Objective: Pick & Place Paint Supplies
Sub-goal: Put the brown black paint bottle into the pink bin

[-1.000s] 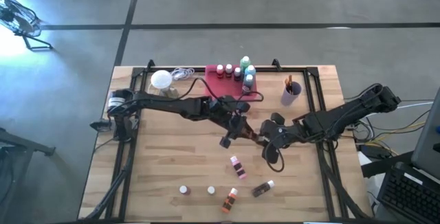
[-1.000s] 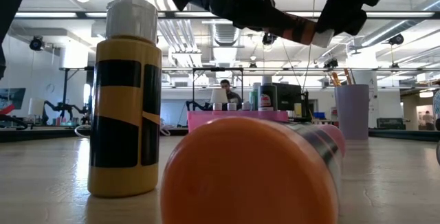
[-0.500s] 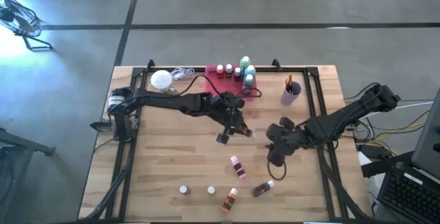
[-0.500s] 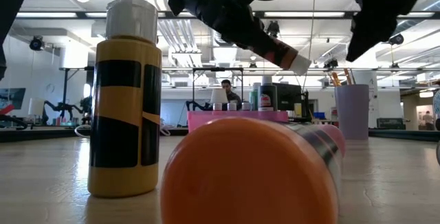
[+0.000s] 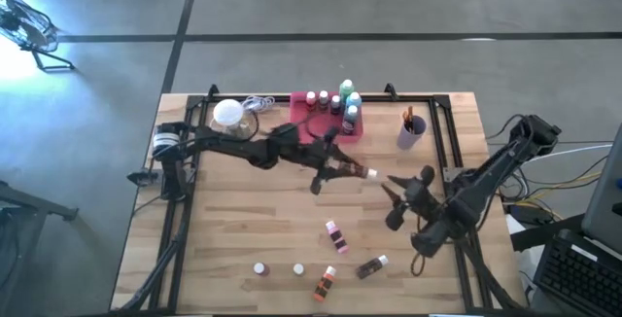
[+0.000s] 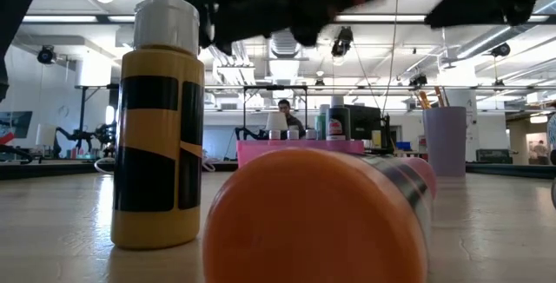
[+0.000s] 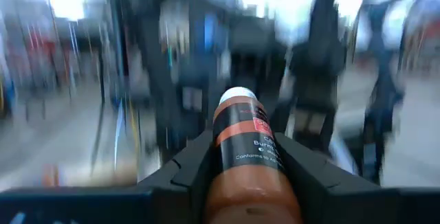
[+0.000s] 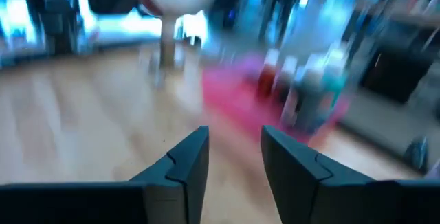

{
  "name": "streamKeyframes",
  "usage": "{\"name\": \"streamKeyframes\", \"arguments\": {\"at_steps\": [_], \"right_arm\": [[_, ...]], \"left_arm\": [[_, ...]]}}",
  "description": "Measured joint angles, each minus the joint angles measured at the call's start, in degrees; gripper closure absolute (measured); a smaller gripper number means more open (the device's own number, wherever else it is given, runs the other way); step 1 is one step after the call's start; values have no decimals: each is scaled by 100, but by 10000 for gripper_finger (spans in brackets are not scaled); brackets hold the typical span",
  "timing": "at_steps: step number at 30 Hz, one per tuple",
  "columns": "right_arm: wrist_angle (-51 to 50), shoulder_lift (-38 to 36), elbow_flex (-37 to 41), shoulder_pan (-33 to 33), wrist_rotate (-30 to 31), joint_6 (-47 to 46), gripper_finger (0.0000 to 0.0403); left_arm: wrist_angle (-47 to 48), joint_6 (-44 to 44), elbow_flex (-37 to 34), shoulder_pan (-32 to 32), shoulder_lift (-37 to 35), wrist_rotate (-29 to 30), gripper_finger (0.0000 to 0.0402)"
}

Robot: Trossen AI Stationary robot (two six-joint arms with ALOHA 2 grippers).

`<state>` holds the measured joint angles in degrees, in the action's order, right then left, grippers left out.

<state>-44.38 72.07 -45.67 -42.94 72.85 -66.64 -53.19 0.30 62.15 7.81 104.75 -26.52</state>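
Right tool [image 5: 400,200] sits a little right of the surface's middle, fingers [image 8: 185,159] parted, nothing between them. Left arm stretched across mid-surface, left tool [image 5: 335,166] clamped on a brown bottle [image 7: 249,157], lifted, just before the pink tray [image 5: 303,123] at the far edge.

Your left gripper [image 5: 342,166] has swung the brown bottle [image 5: 356,170] away from the handoff point and up toward the far side, now just near of the pink tray [image 5: 303,127]; the white cap points right and the bottle lies about level, where a second ago it tilted down. Your right gripper [image 5: 406,193] let go and pulled back right, well apart from the bottle, fingers [image 8: 185,157] spread and holding nothing.
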Motion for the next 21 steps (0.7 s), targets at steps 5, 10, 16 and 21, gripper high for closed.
{"name": "streamKeyframes", "arguments": {"at_steps": [5,10,16,21], "right_arm": [[195,20,33,-255,1670,-181,280],[564,-6,-87,145,1721,224,263],[819,9,-349,261,1724,913,226],[946,9,-841,209,1731,1773,198]], "left_arm": [[-2518,-628,-479,-2,0,314,266],[-3304,-819,-497,0,0,635,266],[-3316,-827,-275,0,15,697,266],[-3290,-796,-221,22,24,674,266]]}}
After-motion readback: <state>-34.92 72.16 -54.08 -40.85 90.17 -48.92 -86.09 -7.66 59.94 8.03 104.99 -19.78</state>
